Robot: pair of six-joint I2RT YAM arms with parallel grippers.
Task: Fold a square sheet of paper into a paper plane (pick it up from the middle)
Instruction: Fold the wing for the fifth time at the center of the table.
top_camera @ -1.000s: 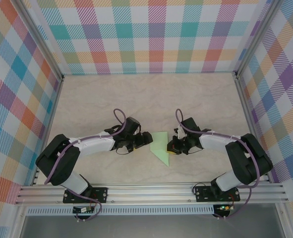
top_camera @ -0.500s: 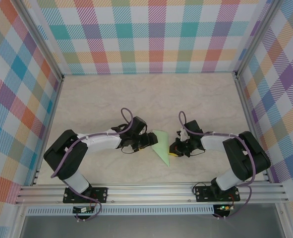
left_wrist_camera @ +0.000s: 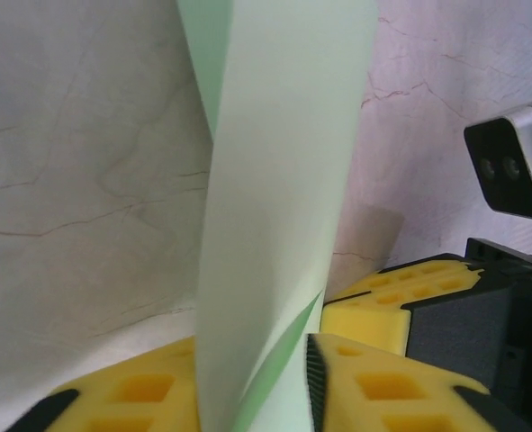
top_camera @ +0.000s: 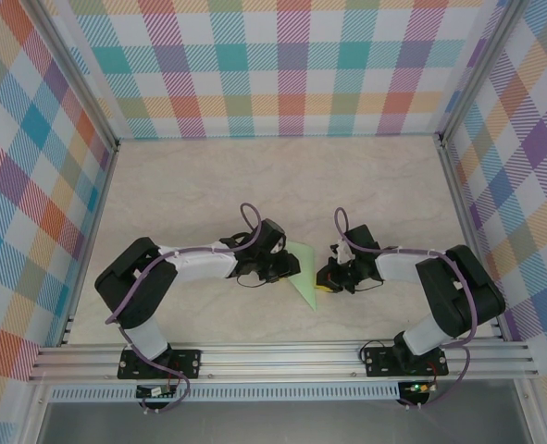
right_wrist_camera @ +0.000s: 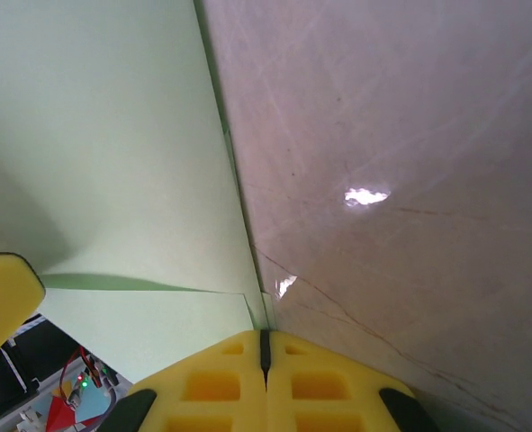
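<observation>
We see a table with a pale beige, marble-veined top. On it, a little nearer than the middle, lies a pale-green sheet of paper, folded to a triangular outline with its point toward the near edge. One flap rises off the surface.

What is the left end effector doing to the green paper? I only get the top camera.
Observer: In the left wrist view, the pale-green paper rises between the yellow fingers of the left end effector. I can't tell if they pinch it.
Operator: What about the right one?
Observer: In the right wrist view, the right end effector has its fingers shut together, and the paper's edge runs up to their tips.
</observation>
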